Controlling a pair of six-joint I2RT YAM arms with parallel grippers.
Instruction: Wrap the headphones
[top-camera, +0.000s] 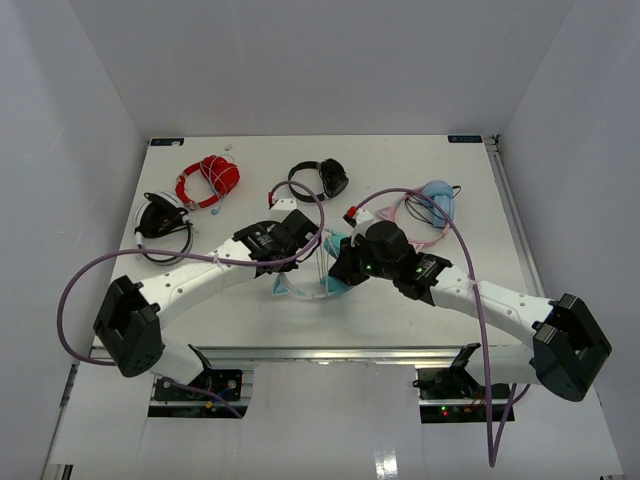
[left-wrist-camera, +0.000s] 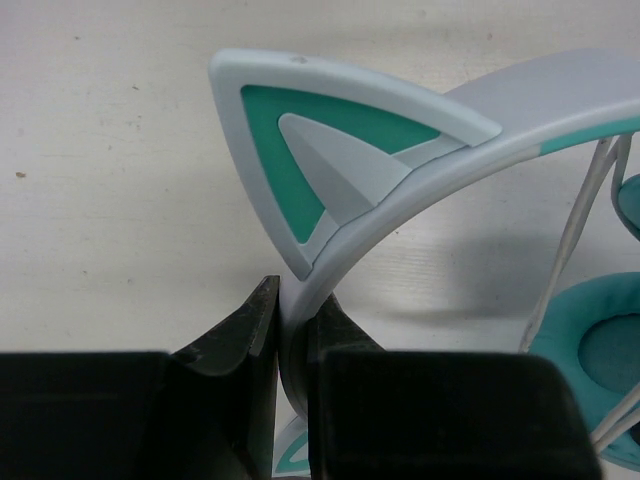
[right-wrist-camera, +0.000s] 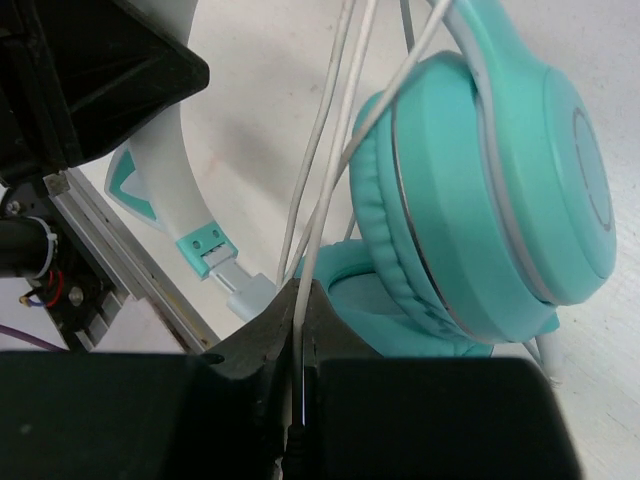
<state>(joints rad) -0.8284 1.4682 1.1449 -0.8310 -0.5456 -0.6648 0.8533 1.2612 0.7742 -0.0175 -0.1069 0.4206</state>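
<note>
The teal headphones (top-camera: 322, 282) sit mid-table between both grippers. My left gripper (left-wrist-camera: 292, 330) is shut on their white headband (left-wrist-camera: 400, 190), just below a teal-and-white cat ear (left-wrist-camera: 300, 150); it shows from above (top-camera: 290, 240) too. My right gripper (right-wrist-camera: 302, 330) is shut on the thin white cable (right-wrist-camera: 320, 190), which runs up past the round teal cups (right-wrist-camera: 500, 170). The headband slider (right-wrist-camera: 205, 245) shows at left. From above, the right gripper (top-camera: 345, 265) is at the cups.
Red headphones (top-camera: 208, 180) lie at the back left, black ones (top-camera: 325, 178) at the back middle, another black set (top-camera: 160, 218) at the left, and pink-banded light-blue ones (top-camera: 435, 205) at the back right. The table's front rail (top-camera: 320, 352) runs below.
</note>
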